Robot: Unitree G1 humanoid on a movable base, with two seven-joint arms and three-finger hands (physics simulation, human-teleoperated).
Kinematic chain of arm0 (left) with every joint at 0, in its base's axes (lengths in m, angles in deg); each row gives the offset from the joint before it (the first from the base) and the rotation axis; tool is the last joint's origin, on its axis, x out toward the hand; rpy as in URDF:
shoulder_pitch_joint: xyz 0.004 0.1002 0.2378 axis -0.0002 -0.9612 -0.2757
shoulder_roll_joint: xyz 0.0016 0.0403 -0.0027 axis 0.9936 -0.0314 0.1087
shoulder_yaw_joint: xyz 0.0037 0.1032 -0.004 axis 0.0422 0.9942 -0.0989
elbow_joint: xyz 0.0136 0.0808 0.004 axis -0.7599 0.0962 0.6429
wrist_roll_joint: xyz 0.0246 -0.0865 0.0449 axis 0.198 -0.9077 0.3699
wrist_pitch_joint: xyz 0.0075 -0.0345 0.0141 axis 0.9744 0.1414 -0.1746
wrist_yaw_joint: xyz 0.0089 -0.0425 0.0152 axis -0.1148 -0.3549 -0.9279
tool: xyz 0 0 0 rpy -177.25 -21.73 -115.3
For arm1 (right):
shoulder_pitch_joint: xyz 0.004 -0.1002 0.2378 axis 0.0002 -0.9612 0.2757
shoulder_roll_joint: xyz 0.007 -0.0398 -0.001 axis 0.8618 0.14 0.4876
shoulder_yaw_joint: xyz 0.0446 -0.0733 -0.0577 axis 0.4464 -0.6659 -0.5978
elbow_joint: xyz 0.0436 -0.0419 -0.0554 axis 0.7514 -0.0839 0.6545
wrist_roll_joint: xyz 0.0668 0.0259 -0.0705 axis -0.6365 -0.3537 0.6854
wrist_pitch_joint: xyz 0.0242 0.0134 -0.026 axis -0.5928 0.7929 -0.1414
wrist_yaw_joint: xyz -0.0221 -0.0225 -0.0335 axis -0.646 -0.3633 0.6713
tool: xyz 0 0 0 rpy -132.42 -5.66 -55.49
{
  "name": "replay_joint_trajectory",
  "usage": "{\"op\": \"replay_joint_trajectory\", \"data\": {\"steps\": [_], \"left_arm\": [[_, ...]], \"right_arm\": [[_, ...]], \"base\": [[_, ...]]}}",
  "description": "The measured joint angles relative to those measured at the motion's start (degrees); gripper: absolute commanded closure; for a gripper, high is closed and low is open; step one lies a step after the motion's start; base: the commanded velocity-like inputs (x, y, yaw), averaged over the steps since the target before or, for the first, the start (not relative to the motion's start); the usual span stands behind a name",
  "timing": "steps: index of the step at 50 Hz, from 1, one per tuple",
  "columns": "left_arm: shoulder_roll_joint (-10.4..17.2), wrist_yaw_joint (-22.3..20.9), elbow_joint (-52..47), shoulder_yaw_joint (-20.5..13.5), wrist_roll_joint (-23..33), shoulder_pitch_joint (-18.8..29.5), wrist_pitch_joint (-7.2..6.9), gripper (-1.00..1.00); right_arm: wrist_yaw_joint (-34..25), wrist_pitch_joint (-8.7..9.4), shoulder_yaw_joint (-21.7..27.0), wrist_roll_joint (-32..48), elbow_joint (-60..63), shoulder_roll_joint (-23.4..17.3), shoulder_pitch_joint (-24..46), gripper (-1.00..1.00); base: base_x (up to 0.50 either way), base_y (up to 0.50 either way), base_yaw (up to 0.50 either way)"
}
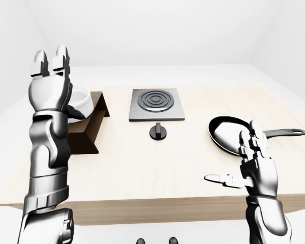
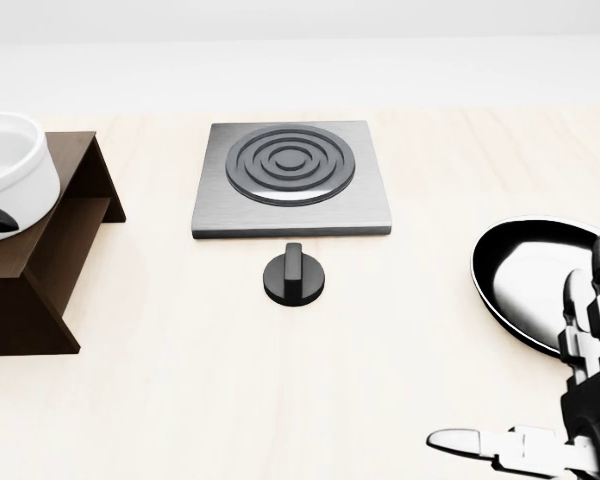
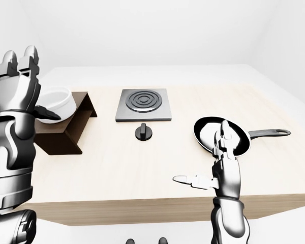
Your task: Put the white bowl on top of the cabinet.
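Hands first, nearest the cams. Right hand (image 1: 249, 160) hovers low at the table's near edge, thumb stuck out to the left, other fingers (image 1: 254, 140) pointing up & spread, holding nothing. Looks parked there so it stays out of the way; it just overlaps the frying pan (image 3: 213, 133) in view, but contact can't be judged.

Left hand (image 1: 51, 84) is raised high on the left, fingers (image 1: 61, 56) straight up & open, nothing gripped. It stands just beside the white bowl (image 3: 57, 104), btwn cams and bowl in the left-eye view. In the head view a black sliver, prob. a fingertip of that hand, crosses the bowl's wall; touching or not, can't tell.

Bowl sits on the top of the dark brown cabinet (image 2: 75, 210), tilted a bit per the head view, rim higher on the right. Judging from that, placement looks basically done; open fingers suit a release, and the tilt means it may not be fully settled.

Mid-table: black knob (image 2: 295, 275), upright, w/ the square stove plate (image 2: 292, 180) just beyond. Pan handle points right. Table (image 1: 142, 168) is pale wood, white walls behind.
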Motion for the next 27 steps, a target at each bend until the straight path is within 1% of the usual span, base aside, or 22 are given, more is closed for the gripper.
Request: {"op": "replay_joint_trajectory", "data": {"steps": [8,12,19,23,27], "left_arm": [[-4.25,-6.46,-18.89,-1.39,3.16,-6.87,0.00,-1.00],[-7.47,-9.46,-28.80,-0.98,3.61,-10.92,0.00,-1.00],[-14.52,-13.29,-44.13,2.42,3.45,-19.06,0.00,-1.00],[-18.15,-14.54,-49.53,5.14,2.65,-23.58,0.00,-1.00],[-21.29,-15.16,-53.45,9.09,0.88,-29.13,0.00,-1.00]], "right_arm": [[0.20,0.01,-0.12,0.06,-0.27,-0.13,0.19,-1.00],[0.29,0.00,-0.24,0.12,-0.41,-0.18,0.22,-1.00],[0.41,-0.09,-0.39,0.19,-0.59,-0.23,0.20,-1.00],[0.49,-0.18,-0.44,0.23,-0.75,-0.27,0.24,-1.00],[0.58,-0.26,-0.49,0.28,-1.00,-0.33,0.35,-1.00]], "base": [[0.00,0.00,0.00],[0.00,0.00,0.00],[0.00,0.00,0.00],[0.00,0.00,0.00],[0.00,0.00,0.00]]}}
